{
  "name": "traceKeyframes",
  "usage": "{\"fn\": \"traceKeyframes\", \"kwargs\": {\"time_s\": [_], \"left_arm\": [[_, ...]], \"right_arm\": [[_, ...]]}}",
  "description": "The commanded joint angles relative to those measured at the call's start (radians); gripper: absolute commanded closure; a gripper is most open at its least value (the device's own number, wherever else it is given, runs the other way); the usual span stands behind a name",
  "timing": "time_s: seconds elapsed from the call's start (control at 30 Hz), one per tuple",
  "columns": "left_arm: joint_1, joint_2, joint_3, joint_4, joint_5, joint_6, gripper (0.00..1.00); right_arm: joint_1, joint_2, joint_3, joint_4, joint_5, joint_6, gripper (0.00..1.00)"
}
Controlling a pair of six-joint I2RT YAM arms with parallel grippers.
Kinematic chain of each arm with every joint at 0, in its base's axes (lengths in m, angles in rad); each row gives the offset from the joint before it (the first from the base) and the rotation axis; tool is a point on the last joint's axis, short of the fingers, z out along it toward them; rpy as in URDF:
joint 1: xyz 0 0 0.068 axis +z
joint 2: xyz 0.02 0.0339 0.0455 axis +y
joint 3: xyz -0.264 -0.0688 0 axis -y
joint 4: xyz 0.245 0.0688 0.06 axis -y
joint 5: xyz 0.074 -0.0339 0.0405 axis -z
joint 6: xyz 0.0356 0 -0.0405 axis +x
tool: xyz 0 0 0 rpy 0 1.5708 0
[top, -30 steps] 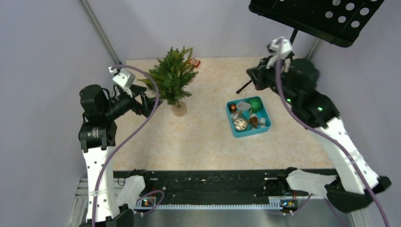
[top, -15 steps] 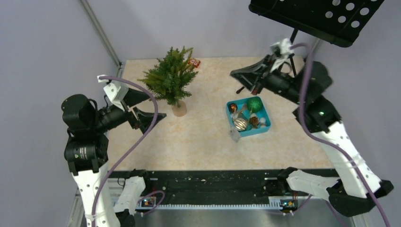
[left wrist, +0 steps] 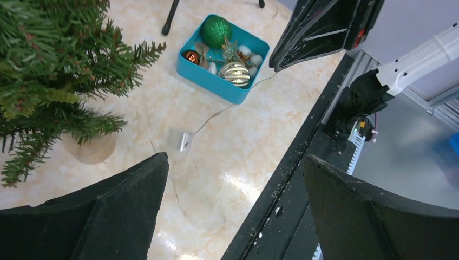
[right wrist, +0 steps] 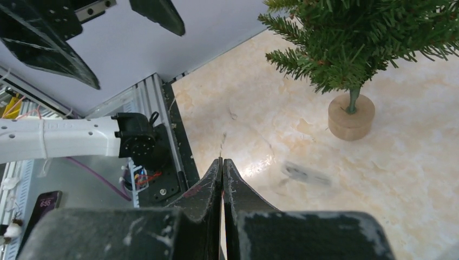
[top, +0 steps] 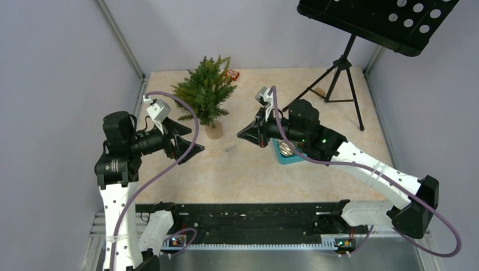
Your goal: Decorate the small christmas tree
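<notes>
Toward the far left of the tabletop (top: 248,180), the small christmas tree (top: 205,95) stands upright on its round wooden base (top: 213,130), with no ornament visible on its branches. Just to its near-left, the left fingers (top: 182,129) are spread wide and hold nothing; they point toward the middle of the tabletop, with the tree's lower branches close beside the farther finger but apart from it. In the left wrist view the tree fills the upper left corner, outside the gap between the fingers.

To the right of the tree's base, the right fingers (top: 248,134) are pressed together and aim at the trunk from the other side, clear of the branches. A thin string (left wrist: 227,108) comes out from between their tips and runs down to a small pale piece (left wrist: 184,141), which sits low over the tabletop between the two arms, near the base; whether it touches the surface cannot be told.

Behind the right arm sits a blue tray (left wrist: 216,84) with a green glitter ball (left wrist: 216,31) and other ornaments. A black music stand (top: 339,79) stands at the far right.
</notes>
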Motion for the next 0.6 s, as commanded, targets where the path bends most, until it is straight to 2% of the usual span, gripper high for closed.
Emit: {"fn": "traceKeyframes", "kwargs": {"time_s": [0.0,0.1,0.27,0.43,0.57], "left_arm": [[-0.008,-0.021,-0.076,0.129,0.017,-0.042,0.01],[-0.027,-0.046,-0.132,0.212,-0.002,-0.042,0.01],[-0.084,-0.031,-0.159,0.229,-0.081,0.053,0.01],[-0.199,0.029,-0.203,0.237,-0.241,0.112,0.01],[-0.205,0.057,-0.216,0.251,-0.229,0.154,0.01]], "right_arm": [[0.040,0.026,0.026,0.090,0.033,-0.037,1.00],[0.048,0.056,0.046,0.089,-0.010,-0.055,1.00],[0.048,0.100,0.086,0.104,-0.104,-0.091,1.00],[0.048,0.107,0.089,0.103,-0.222,-0.122,1.00],[0.049,0.097,0.088,0.046,-0.354,-0.182,1.00]]}}
